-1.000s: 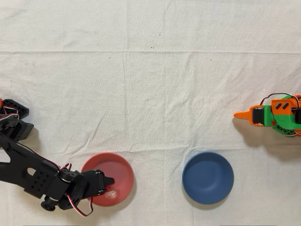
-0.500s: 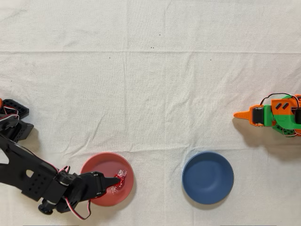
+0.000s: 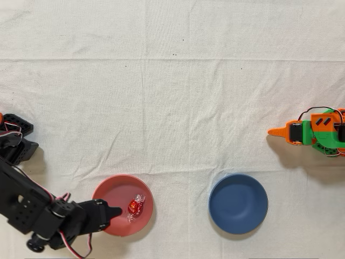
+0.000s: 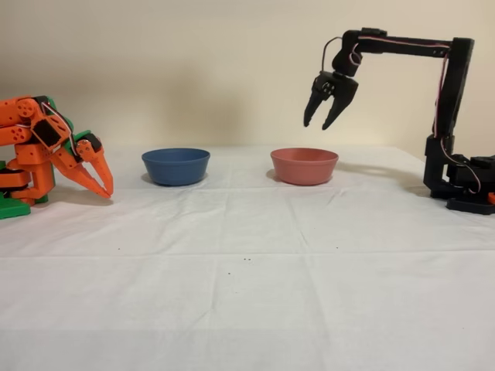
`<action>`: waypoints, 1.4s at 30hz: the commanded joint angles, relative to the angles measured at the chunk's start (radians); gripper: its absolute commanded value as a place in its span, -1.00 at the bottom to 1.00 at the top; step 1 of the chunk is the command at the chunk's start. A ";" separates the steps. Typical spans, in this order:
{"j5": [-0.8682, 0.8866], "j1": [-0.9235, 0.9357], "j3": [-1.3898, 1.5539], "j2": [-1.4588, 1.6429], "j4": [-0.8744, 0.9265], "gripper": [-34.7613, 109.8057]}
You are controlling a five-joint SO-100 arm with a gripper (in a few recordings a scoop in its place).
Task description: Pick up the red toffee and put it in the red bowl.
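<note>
The red toffee [image 3: 135, 206] lies inside the red bowl [image 3: 113, 190], right of the bowl's centre in the overhead view, its clear twisted ends showing. The black arm's gripper [image 3: 112, 211] hovers over the bowl's left rim, apart from the candy. In the fixed view the gripper [image 4: 326, 122] hangs well above the red bowl [image 4: 304, 166] with its fingers spread open and nothing between them. The bowl's wall hides the toffee in the fixed view.
A blue bowl [image 3: 238, 203] sits to the right of the red one in the overhead view. The idle orange arm [image 3: 312, 132] stands at the right edge. A white wrinkled cloth [image 3: 172, 97] covers the table.
The toffee dropped out of the gripper into the red bowl. The gripper opened, then pulled back left and up, away from the candy.
</note>
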 commanded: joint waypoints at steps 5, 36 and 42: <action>0.196 -0.133 -0.075 0.227 0.161 -0.44; 0.581 -0.548 0.811 0.914 -0.485 -0.51; 0.558 -0.561 1.066 1.023 -0.655 -0.51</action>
